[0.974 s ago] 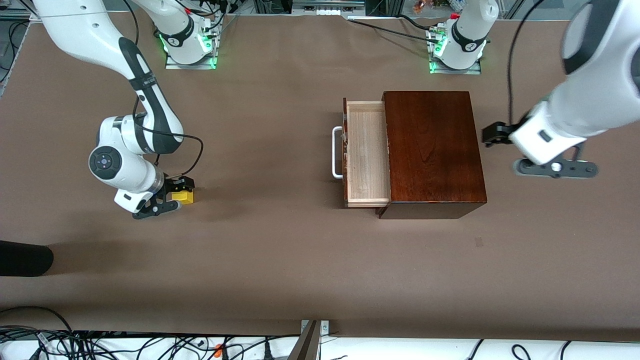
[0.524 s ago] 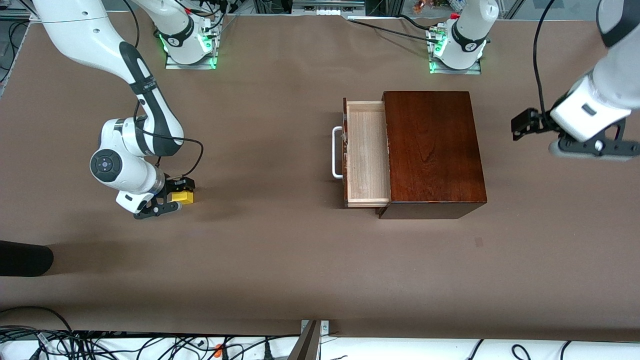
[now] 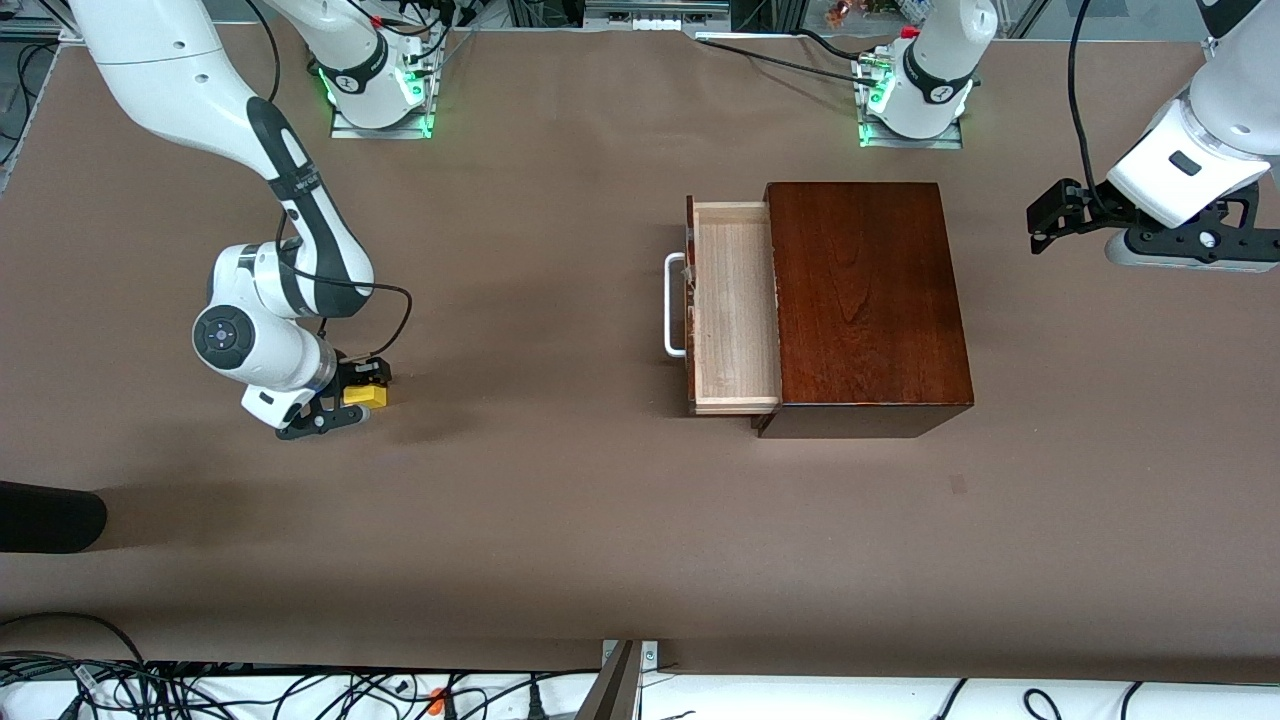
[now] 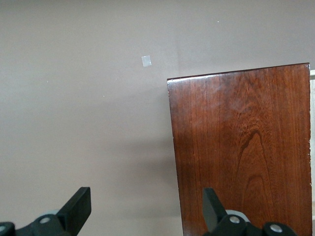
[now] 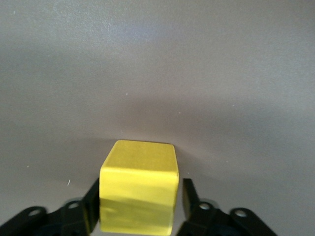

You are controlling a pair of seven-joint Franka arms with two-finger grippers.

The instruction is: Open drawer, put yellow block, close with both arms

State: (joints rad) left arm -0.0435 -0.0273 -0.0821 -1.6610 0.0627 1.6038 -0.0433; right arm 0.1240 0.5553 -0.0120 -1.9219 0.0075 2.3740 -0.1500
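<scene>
Since the earlier frames the left gripper [image 3: 1045,215] has pulled up and away from the mahogany box [image 3: 865,300], toward its own end of the worktop [image 3: 560,520]; the right arm has shifted only slightly. Right gripper [image 3: 358,392]: fingers [image 5: 91,204] closing around the yellow block [image 5: 139,193], not yet clenched on it, low at the worktop toward the right arm's end. Left gripper fingers [image 4: 78,209] spread wide, nothing between them, hanging over bare worktop just beside the box. Drawer [image 3: 735,305] stands pulled out, pale tray bare, white bar handle [image 3: 673,304] facing the right arm's end.
</scene>
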